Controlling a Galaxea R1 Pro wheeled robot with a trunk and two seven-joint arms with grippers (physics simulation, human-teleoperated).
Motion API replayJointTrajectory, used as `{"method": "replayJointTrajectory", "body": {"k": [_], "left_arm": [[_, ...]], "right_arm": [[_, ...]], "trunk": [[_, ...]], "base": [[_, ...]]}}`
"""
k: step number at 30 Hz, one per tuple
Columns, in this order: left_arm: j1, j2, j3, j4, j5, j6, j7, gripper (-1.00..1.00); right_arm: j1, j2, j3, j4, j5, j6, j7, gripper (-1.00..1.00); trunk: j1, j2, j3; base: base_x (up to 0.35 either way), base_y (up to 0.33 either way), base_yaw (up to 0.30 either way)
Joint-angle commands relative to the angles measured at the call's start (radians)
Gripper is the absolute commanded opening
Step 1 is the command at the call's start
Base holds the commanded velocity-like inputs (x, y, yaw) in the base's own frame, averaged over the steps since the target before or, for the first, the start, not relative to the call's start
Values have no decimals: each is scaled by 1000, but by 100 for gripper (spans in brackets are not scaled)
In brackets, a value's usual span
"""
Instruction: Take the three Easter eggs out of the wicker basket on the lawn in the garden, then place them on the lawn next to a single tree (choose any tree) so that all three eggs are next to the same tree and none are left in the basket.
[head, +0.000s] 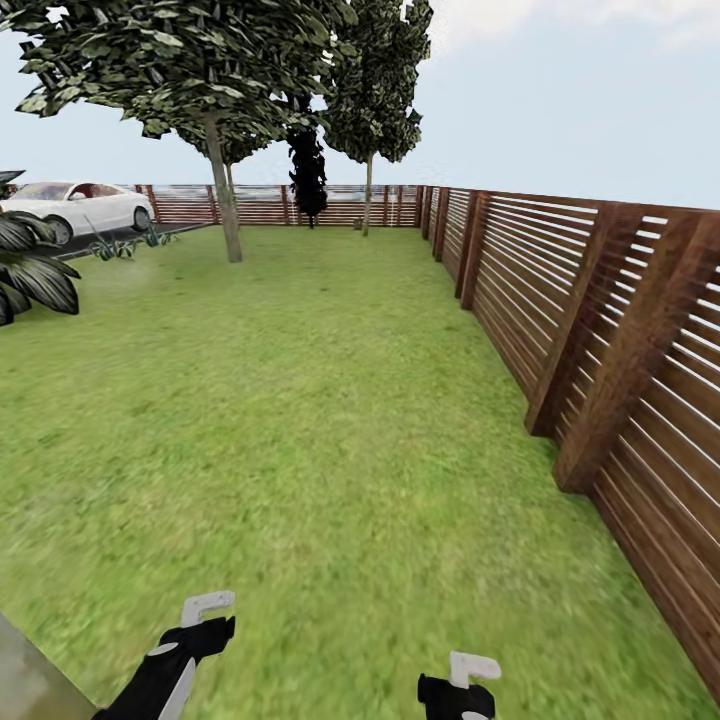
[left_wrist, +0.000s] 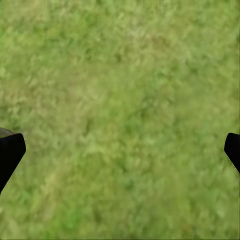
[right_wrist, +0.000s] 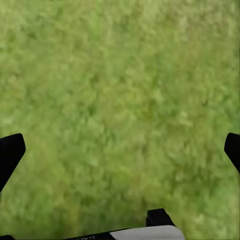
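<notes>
I am standing on the lawn (head: 300, 420), which is big, green and a bit blurry. No basket or eggs can be seen from where I look.

My left end effector (left_wrist: 120, 150) looks straight down at grass. Its two dark fingers (left_wrist: 10, 152) sit far apart at the edges of the wrist picture, so it is wide open with nothing in it. In the head view I see just a white bit of it (head: 207, 606) and part of my black arm, cut off at the edge.

My right end effector (right_wrist: 120, 150) is wide open too, with nothing but grass between its fingers (right_wrist: 10, 152). In the head view (head: 470, 668) it is low down and mostly cut off.

A brown slat fence (head: 600, 340) runs along my right side and across the far end. Far ahead a tree (head: 222, 190) with a pale trunk stands on the grass. Its top is cut off. Another thin tree (head: 368, 190) stands farther back, near the fence. Between them is a very dark pointy tree (head: 307, 175), too black to see well. A white car (head: 75, 205) is parked far off to the left, outside the grass. Big dark leaves (head: 30, 265) poke in from the left edge. A grey patch (head: 25, 680) shows in the low left corner; I cannot tell what it is.
</notes>
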Motion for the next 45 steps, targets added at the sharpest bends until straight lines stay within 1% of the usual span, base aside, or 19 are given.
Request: {"method": "replayJointTrajectory", "body": {"k": [1, 8, 9, 12, 14, 15, 18, 19, 22, 25, 29, 32, 39, 45], "left_arm": [[0, 0, 0, -1, -1, 6, 2, 100], [0, 2, -2, 13, 0, 3, 2, 100], [0, 3, -3, 25, 0, -1, 2, 100], [0, 8, -3, 100, 0, -22, 3, 100], [0, 11, -2, 153, 0, -57, 3, 100], [0, 19, -1, 208, 0, -111, 3, 100], [0, 65, -1, 322, 0, -211, 3, 100], [0, 74, -1, 354, 0, -239, 3, 100], [0, 86, -1, 405, 0, -310, 4, 100], [0, 85, -1, 419, 1, -342, 4, 100], [1, 84, -1, 423, 1, -352, 3, 100], [4, 86, -1, 425, 2, -353, 2, 100], [6, 79, -1, 425, 2, -344, 2, 100], [7, 82, -1, 426, 3, -344, 3, 100]], "right_arm": [[0, 0, 2, -2, -7, 5, -5, 100], [0, 0, 1, -2, -5, 5, -5, 100], [0, 0, 1, -2, -6, 4, -5, 100], [0, -6, -1, -1, -9, -10, -5, 100], [0, -8, -2, -1, -9, -34, -5, 100], [0, -10, -2, 3, -10, -64, -5, 100], [0, -14, -5, 42, -11, -112, -5, 100], [0, -14, -5, 62, -11, -126, -5, 100], [0, -15, -6, 105, -9, -146, -6, 100], [0, -15, -5, 118, -1, -150, -10, 100], [0, -15, -5, 122, 0, -148, -9, 100], [0, -15, -4, 123, 2, -147, -7, 100], [0, -15, -1, 123, 5, -154, -6, 100], [0, -15, 0, 123, 4, -156, -7, 100]], "trunk": [[1, -2, -2], [1, -2, -2], [1, -2, -2], [1, -2, -2], [1, -2, -2], [1, -2, -2], [1, -2, -2], [1, -2, -2], [1, -2, -2], [1, -2, -2], [1, -2, -2], [1, -2, -2], [1, -2, -2], [1, -2, -2]], "base": [[324, 0, 0], [324, 0, 0], [324, 0, 0], [324, 0, 0], [324, 0, 0], [324, 0, 0], [324, 0, 0], [324, 0, 0], [323, 0, 0], [291, 0, 0], [235, 0, 0], [102, 0, 0], [47, 0, 0], [251, 0, 0]]}}
